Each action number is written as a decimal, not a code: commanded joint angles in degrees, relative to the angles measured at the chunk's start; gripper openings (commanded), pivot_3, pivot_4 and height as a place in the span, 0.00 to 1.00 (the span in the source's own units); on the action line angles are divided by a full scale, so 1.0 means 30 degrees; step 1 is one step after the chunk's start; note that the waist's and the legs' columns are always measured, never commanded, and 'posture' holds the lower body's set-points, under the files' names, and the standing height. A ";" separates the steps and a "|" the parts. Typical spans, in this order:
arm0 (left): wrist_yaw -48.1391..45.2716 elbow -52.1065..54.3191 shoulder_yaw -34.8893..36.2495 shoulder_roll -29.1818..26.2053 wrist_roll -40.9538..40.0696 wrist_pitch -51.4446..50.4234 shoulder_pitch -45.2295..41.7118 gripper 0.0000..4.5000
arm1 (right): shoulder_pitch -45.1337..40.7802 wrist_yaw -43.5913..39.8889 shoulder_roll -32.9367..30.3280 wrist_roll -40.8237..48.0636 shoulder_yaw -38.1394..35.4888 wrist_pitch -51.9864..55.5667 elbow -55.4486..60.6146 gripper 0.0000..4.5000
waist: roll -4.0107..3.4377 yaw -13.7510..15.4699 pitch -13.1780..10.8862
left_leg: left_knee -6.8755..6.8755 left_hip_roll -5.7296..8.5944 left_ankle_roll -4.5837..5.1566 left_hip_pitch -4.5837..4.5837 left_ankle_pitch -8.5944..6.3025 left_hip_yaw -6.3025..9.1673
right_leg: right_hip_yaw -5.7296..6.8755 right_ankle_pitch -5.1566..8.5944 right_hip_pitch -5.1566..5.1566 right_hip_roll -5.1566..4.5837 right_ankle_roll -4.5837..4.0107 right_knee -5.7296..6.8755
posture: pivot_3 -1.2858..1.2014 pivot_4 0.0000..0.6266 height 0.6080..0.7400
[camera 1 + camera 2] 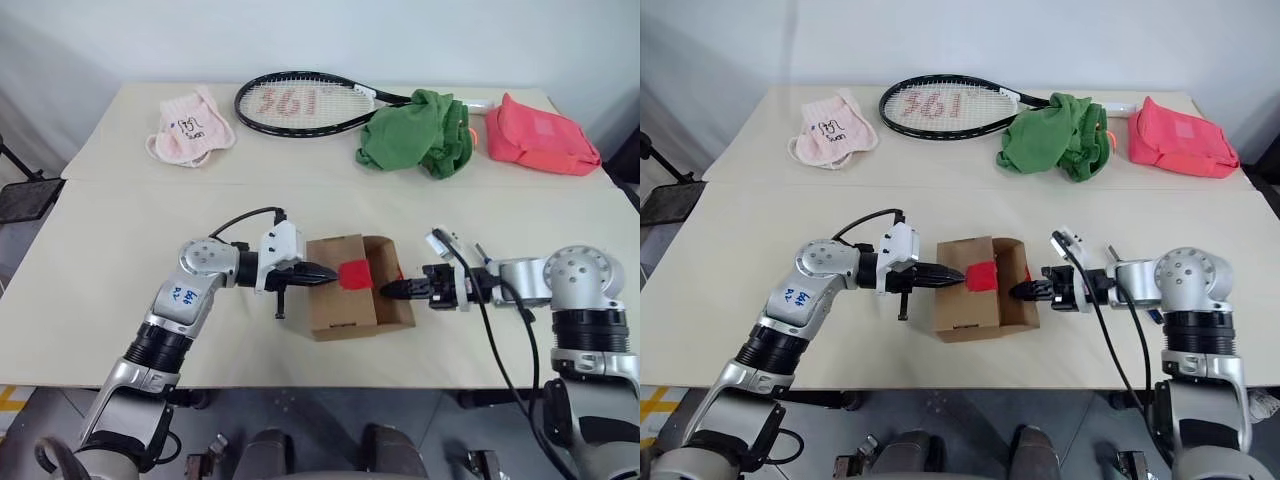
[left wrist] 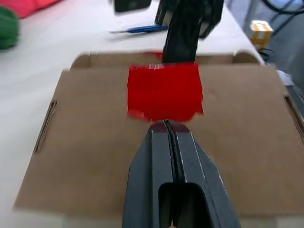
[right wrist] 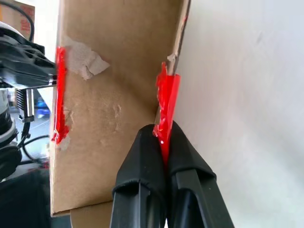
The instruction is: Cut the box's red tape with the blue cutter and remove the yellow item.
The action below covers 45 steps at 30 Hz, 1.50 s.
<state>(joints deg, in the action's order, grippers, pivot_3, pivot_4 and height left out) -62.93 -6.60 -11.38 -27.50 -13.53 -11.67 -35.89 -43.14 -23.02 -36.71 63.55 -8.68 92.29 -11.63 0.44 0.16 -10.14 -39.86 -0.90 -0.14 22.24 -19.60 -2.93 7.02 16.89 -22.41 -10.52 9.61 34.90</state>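
Note:
The brown cardboard box point(image 1: 340, 305) sits near the table's front middle, one flap lying flat and the other side open. A red tape point(image 1: 355, 272) patch sticks to the flat flap's edge. My left gripper point(image 1: 328, 273) is shut, its tip against that flap right beside the tape point(image 2: 164, 91). From the other side my right gripper point(image 3: 164, 137) is shut on a torn strip of red tape point(image 3: 167, 102) at the other flap's edge. The blue cutter point(image 2: 140, 29) lies on the table beyond the box. The yellow item is visible beyond the box.
Along the table's back lie a pink cloth point(image 1: 190, 128), a tennis racket point(image 1: 300, 103), a green cloth point(image 1: 418, 133) and a coral-pink pouch point(image 1: 540, 137). Cables loop from both wrists. The box stands close to the table's front edge point(image 1: 330, 385).

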 commanded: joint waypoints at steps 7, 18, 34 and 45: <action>0.1186 -0.0897 -0.0439 0.1044 0.0722 0.0131 0.0632 0.00 | -0.3003 0.3056 -0.2657 0.4403 0.1813 0.0069 0.1533 0.00 | 0.0002 0.0062 -0.0002 | -0.0002 0.0000 0.0001 0.0011 -0.0001 0.0004 | 0.0008 0.0000 0.0001 0.0000 0.0001 -0.0014 | 0.52 0.24 1.00; 0.1776 -0.1407 -0.0487 0.1838 0.0844 0.0461 0.0488 0.00 | -0.4578 0.6751 -0.3723 0.5664 0.3752 0.0069 0.2034 0.00 | 0.0002 0.0264 -0.0002 | -0.0008 -0.0002 0.0002 0.0025 -0.0001 -0.0005 | 0.0010 0.0000 -0.0004 0.0000 0.0000 -0.0036 | 0.52 0.24 1.00; 0.2884 -0.1935 -0.0411 0.2655 0.0815 0.0687 0.0817 0.00 | -0.7059 1.0643 -0.4628 0.9812 0.5530 0.0069 0.2525 0.00 | 0.0003 0.0445 -0.0002 | -0.0023 -0.0001 0.0010 0.0056 -0.0005 -0.0001 | 0.0026 0.0000 -0.0009 -0.0001 0.0000 -0.0063 | 0.52 0.24 1.00; 0.3463 -0.2161 -0.0056 0.3109 0.0899 0.0786 0.0770 0.00 | -0.6949 1.3787 -0.4824 1.2562 0.6480 -0.0898 0.3152 0.00 | 0.0006 0.0473 -0.0003 | -0.0024 -0.0002 0.0020 0.0074 -0.0011 0.0006 | 0.0043 0.0000 -0.0012 -0.0002 0.0000 -0.0077 | 0.52 0.24 1.00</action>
<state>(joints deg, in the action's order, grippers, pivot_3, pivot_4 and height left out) -52.53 -13.57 -10.09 -19.31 -11.21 -9.53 -33.38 -64.19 16.87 -50.62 98.69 9.88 90.64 -4.28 0.46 1.58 -10.15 -39.93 -0.90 -0.07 22.48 -19.64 -2.91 7.16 16.88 -22.44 -10.52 9.61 34.65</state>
